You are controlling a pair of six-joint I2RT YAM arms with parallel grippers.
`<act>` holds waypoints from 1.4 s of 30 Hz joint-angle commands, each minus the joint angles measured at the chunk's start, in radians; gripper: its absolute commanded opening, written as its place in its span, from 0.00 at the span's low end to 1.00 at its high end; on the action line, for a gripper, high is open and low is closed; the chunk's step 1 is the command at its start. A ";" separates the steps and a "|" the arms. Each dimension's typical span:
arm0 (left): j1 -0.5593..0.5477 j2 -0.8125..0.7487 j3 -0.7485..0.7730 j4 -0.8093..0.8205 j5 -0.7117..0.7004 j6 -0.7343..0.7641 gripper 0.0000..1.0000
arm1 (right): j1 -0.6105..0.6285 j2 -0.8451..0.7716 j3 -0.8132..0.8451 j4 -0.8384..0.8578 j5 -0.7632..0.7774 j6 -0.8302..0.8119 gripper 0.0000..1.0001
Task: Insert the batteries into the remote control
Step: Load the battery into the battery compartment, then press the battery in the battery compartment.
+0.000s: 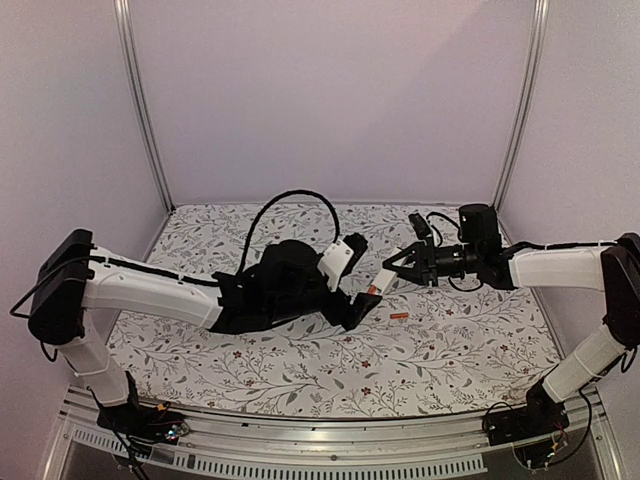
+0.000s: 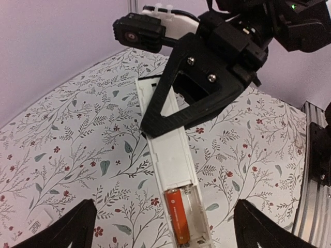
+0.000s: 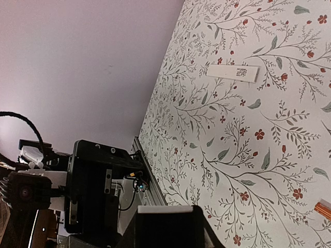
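BATTERY LOAD, HALFWAY: over the bench [image 1: 250,372], covered w/ a floral-print cloth, we see the slim white rectangular remote control [image 2: 168,150], apparently raised off the cloth, its open battery bay facing the left wrist cam.

The right end effector [image 1: 388,272] looks pinched on the remote's far half, w/ one black triangular finger lying across its top face. The under finger is hidden. We judge the grip from that top finger & from the white edge sitting at the closed tips in the right wrist view. Held so, the bar is steadied and the bay end is free for the other arm.

The left end effector [image 2: 165,206] is spread wide, fingers well apart either side of the bay end, touching nothing.

The first battery [image 2: 176,219], a tiny orange-red cylinder, sits in one slot; the empty slot [image 2: 195,209] is right beside it. The second battery [image 1: 400,316], its orange-red twin, lies loose on the cloth near the remote. A flat white rectangular cover [image 3: 232,72] w/ a printed label, prob. the bay lid, lies well apart.

We reckon the job approx half done. The next move falls to the open left tool, which must fetch the loose cell.
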 commanded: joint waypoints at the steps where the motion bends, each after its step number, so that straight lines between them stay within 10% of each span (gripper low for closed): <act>1: -0.003 -0.074 -0.033 0.014 -0.006 -0.062 0.99 | -0.003 0.004 0.024 0.022 0.012 0.001 0.00; 7: 0.008 -0.135 -0.103 0.067 -0.117 -0.333 1.00 | -0.006 -0.003 0.027 0.022 0.024 0.003 0.00; 18: 0.073 -0.100 -0.210 0.284 0.130 -0.788 0.99 | -0.005 -0.056 0.025 0.047 0.101 0.006 0.00; 42: 0.080 0.068 -0.153 0.455 0.158 -1.062 0.92 | 0.010 -0.046 0.031 0.140 0.071 0.046 0.00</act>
